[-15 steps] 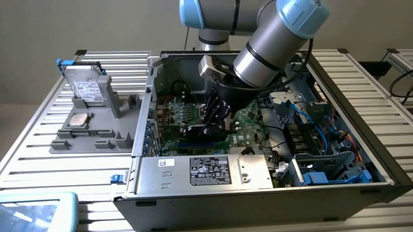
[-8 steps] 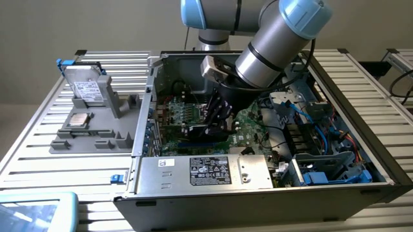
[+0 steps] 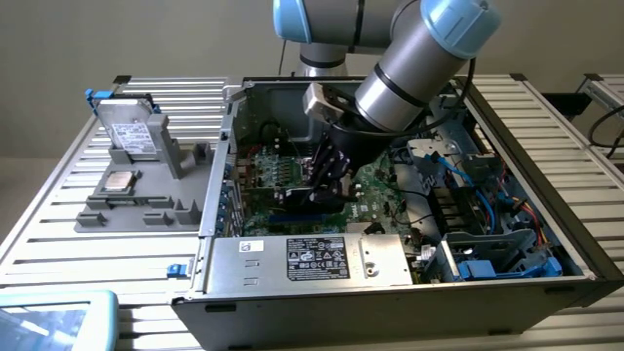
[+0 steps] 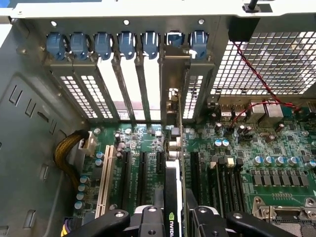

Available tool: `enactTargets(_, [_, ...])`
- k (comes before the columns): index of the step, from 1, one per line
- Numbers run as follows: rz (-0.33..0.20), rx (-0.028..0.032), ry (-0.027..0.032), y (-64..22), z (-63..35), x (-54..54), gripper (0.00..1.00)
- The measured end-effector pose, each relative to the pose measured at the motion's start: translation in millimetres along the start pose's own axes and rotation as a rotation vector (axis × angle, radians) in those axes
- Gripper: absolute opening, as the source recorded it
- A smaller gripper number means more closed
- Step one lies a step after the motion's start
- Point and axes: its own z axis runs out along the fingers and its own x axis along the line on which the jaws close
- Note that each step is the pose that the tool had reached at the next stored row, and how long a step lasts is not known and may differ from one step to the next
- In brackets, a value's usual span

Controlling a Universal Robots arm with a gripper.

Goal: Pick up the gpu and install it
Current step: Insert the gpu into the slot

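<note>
My gripper (image 4: 174,221) is mostly closed, its fingers (image 4: 147,219) pinching the gpu (image 4: 172,197) from both faces. The card stands upright on edge between them, its black cooler showing a green logo. It sits over the motherboard (image 4: 237,163) among the dark slots; I cannot tell whether its lower edge is seated. Near it runs a white slot (image 4: 104,180), and past that a yellow cable bundle (image 4: 66,148) lies against the wall of the case (image 4: 29,123). At the card's far end its silver bracket (image 4: 176,84) stands against the rear wall, in line with the slot openings and under a row of blue clips (image 4: 126,44).

In the exterior view, with my gripper as the clock's centre, the power supply (image 3: 312,259) lies at six o'clock along the case's near edge. The drive bay (image 3: 497,256) with its blue cables is at four. A grey fixture (image 3: 137,183) stands well apart at nine on the slatted table (image 3: 49,248), and my arm (image 3: 410,73) rises toward one.
</note>
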Motion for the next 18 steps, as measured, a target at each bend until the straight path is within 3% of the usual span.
enactTargets(6, [0.0,0.0,-0.0065,1.5,0.9,0.3,0.27])
enactTargets(18, [0.0,0.0,-0.0066,1.4,1.1,-1.1,0.27])
